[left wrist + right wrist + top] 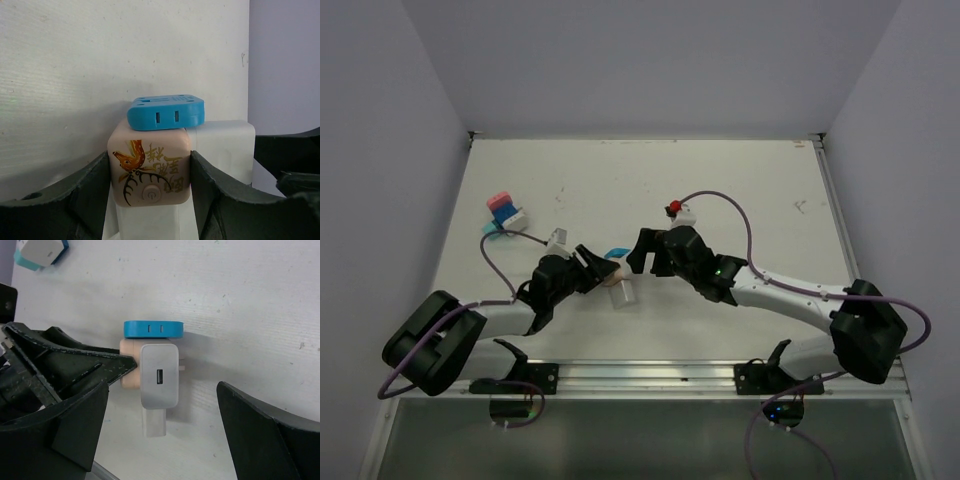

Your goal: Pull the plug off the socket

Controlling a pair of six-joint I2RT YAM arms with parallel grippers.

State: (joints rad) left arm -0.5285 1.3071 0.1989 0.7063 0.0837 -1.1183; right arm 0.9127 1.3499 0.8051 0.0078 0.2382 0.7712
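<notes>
Beige socket cube point(150, 172) sat clamped in your left jaws near the surface's middle, while your right jaws gaped wide and empty either side of the white plug point(159, 376) seated in it, so a crooked close could have slipped off or wrenched the cube free.

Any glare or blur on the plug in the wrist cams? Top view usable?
Right wrist: white plug sharp, no glare, soft shadow beside it. Left wrist: beige socket cube crisp, left fingers dark, slightly soft. Top external: even light, but both read small.
</notes>
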